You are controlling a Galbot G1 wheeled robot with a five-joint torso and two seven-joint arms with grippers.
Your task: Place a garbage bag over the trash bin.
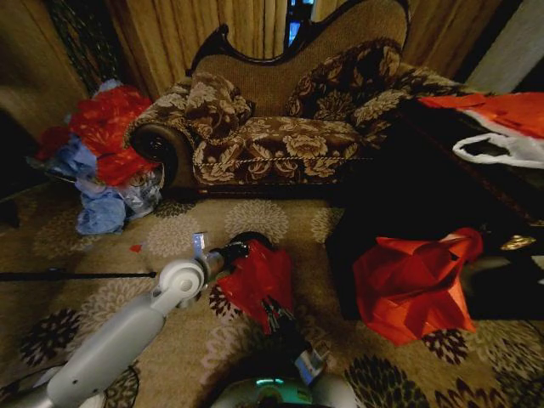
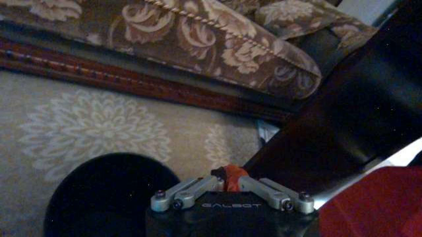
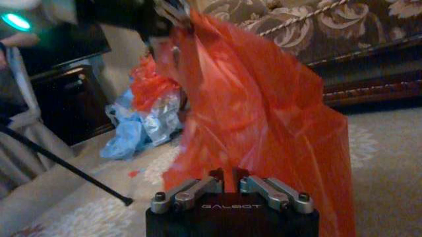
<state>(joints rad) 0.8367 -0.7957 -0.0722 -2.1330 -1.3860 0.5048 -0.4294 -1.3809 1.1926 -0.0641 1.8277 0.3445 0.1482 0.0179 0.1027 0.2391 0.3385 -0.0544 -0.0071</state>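
Observation:
The garbage bag (image 1: 259, 276), glossy deep red, hangs between my two grippers just above the carpet. My left gripper (image 1: 231, 253) is shut on a pinch of the bag's edge (image 2: 230, 181). In the left wrist view the round black trash bin (image 2: 112, 195) lies just beside that gripper (image 2: 228, 178). In the head view the bin's dark rim (image 1: 251, 239) peeks out behind the bag. My right gripper (image 1: 270, 304) is closing on the bag's near edge; in its wrist view the bag (image 3: 264, 123) rises tall above the gripper (image 3: 226, 180).
A patterned sofa (image 1: 280, 127) stands behind. A heap of red and blue bags (image 1: 106, 153) lies at its left end. A dark low table (image 1: 408, 195) on the right carries a larger orange-red bag (image 1: 416, 285). A thin black pole (image 1: 76, 274) crosses the carpet.

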